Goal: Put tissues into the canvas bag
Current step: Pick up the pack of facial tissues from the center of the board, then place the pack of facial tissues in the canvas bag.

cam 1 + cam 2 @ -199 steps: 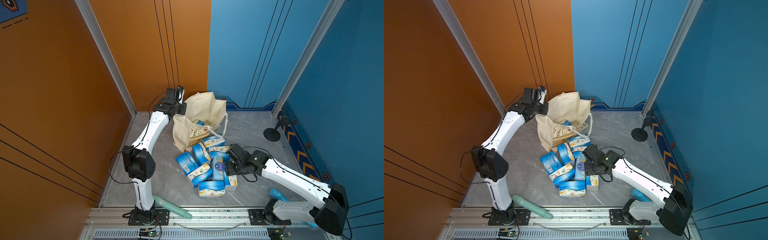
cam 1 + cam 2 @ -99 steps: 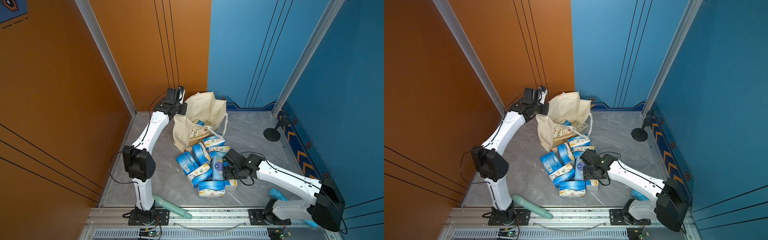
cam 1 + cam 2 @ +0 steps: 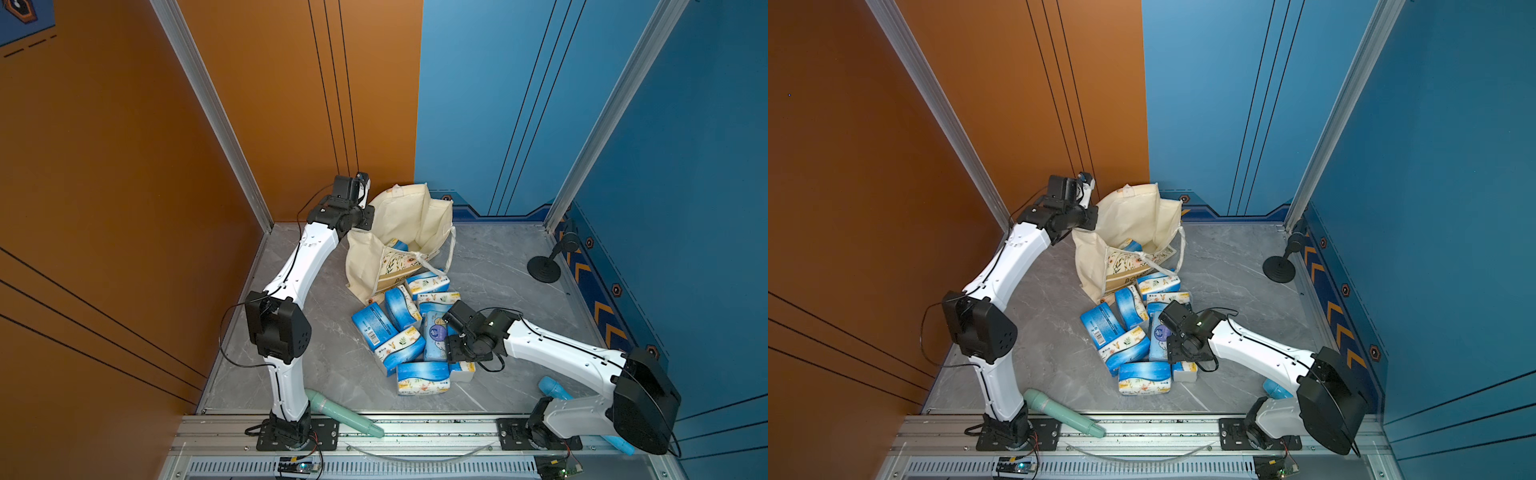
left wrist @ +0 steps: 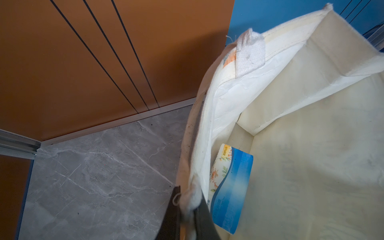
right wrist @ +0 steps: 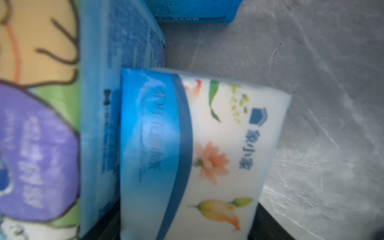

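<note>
Tissues (image 3: 409, 332): likely light, soft, slick-wrapped. Heaped on surface (image 3: 498, 266) beside bag (image 3: 399, 216); one pack (image 4: 230, 187) inside. Best pinched across narrow sides. Left fingers (image 4: 167, 218) clamped on bag rim. Right fingers (image 5: 268, 224) astride another pack (image 5: 207, 145); grip impossible to tell.

Both top views bright, evenly lit, soft shadows on the grey floor (image 3: 498, 266); right wrist view badly blurred across the tissues (image 5: 197, 145); left wrist view crisp on the canvas bag (image 4: 311, 145)

Robot lab booth, panel walls (image 3: 124, 166), mounting rail (image 3: 415, 428)
</note>
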Motion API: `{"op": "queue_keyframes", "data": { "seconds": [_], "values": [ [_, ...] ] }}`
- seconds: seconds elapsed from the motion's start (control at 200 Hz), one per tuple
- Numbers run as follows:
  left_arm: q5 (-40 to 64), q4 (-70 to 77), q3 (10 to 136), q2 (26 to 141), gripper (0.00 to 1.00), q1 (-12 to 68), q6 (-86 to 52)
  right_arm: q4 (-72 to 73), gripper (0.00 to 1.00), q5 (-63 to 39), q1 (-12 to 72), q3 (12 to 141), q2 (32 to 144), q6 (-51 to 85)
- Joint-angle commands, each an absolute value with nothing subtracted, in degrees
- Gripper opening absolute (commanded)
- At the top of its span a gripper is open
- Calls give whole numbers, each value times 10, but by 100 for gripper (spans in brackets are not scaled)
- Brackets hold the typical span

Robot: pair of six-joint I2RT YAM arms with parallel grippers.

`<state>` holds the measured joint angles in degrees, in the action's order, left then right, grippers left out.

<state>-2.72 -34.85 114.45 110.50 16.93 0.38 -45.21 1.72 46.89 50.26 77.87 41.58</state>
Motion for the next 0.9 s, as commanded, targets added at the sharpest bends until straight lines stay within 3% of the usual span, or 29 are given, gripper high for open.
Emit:
{"op": "queue_keyframes", "data": {
  "seconds": [0.0, 0.245, 0.501, 0.626, 0.781, 0.896],
  "values": [
    [-10, -354, 1152, 1108, 0, 176, -1, -449, 68, 27, 462, 493, 783, 425],
    [-10, -354, 1152, 1108, 0, 177, 1, -494, 43, 51, 425, 508, 703, 417],
    [-9, -354, 1158, 1111, 0, 178, 5, -571, 38, 149, 374, 695, 639, 330],
    [-10, -358, 1163, 1116, 0, 179, 4, -500, 38, 157, 370, 825, 674, 268],
    [-8, -361, 1167, 1121, 0, 184, 2, -357, 38, 20, 331, 941, 773, 250],
    [-9, -367, 1174, 1125, 0, 184, 3, -329, 37, -25, 316, 1054, 888, 241]
  ]
}}
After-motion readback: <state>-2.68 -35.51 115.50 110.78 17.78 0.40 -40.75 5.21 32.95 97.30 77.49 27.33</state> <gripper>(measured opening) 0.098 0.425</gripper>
